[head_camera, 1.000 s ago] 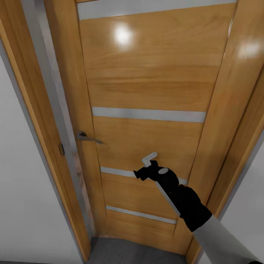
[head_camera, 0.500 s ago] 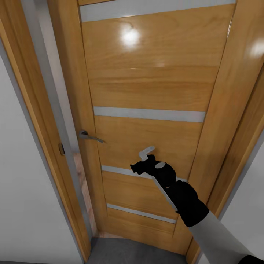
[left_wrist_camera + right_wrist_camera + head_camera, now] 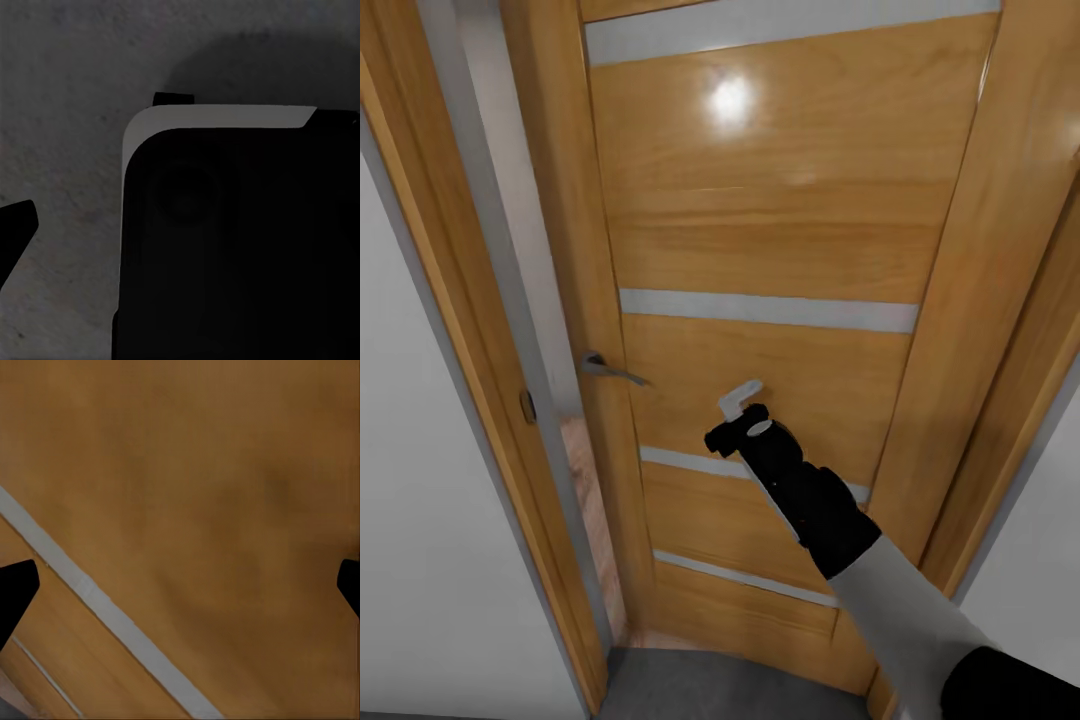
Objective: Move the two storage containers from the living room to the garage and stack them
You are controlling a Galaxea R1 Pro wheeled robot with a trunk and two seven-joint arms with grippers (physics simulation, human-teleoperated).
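Storage containers aren't before me; I judge I'm pushing this door (image 3: pixel 760 240) open. My right pincer (image 3: pixel 737 402), released and wide apart, should press steadily, away from the handle (image 3: pixel 610 370).

— What's that straight ahead of the jaws of the right gripper (image 3: pixel 735 405)?

— A honey-coloured wooden door (image 3: pixel 760 220), glossy, with ceiling lights glinting on its upper panel. The jaws are right up against it.

— And the pale stripes?

— Grey bands (image 3: pixel 765 310) running across it. One lies above the jaws, one just below them, another lower still.

— Any handle?

— A metal lever handle (image 3: pixel 610 371), off to the left of the jaws and a touch higher, near the door's edge.

— Is it closed?

— Ajar. There is a narrow gap between that edge and the door frame (image 3: pixel 450 300), with a small strike plate (image 3: pixel 528 406) on the frame. A white wall (image 3: pixel 420 560) lies beyond the frame.
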